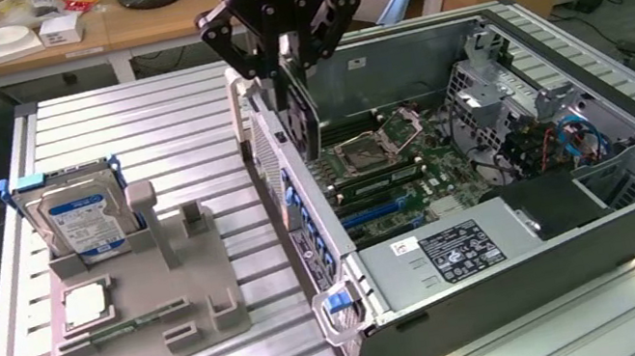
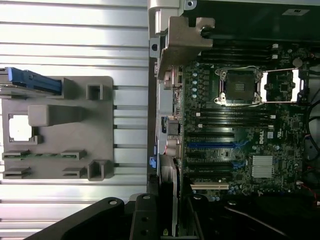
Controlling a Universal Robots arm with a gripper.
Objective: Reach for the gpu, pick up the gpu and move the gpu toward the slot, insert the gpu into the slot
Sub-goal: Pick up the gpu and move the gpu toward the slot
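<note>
starting nearest in the exterior view, one open computer case (image 1: pixel 510 301) lay on its side on the slatted tabletop (image 1: pixel 149 110), with one labelled power supply (image 1: pixel 455 252) at its near end. to the exterior view's left of it sat one grey fixture (image 1: pixel 203 306), which carried one square silver processor chip (image 1: pixel 85 304) lying flat and, further back, one blue-labelled hard drive (image 1: pixel 83 219) standing upright. only a thin green memory stick stood in the fixture's other holders, which fits the gpu having been lifted away already. inside the case lay one motherboard (image 1: pixel 421 169) with one open, empty cpu socket (image 1: pixel 366 150); the wrist view showed two blue expansion slots (image 2: pixel 212 145) on it, one long and one short, both unfilled. above the board's edge, just inside the case wall, the one gpu (image 1: pixel 302 117) hung on edge, seen as a thin dark blade, with its lower edge clear of the board. the one end effector (image 1: pixel 287 64) was clamped on the card's upper part, a finger on each face. as a judgement, reaching and picking up were done, the carry toward the slot was well along, and the insertion was not yet made, since no slot held the card. furthest back stood a wooden desk (image 1: pixel 134 24) with a few small boxes on it.
</note>
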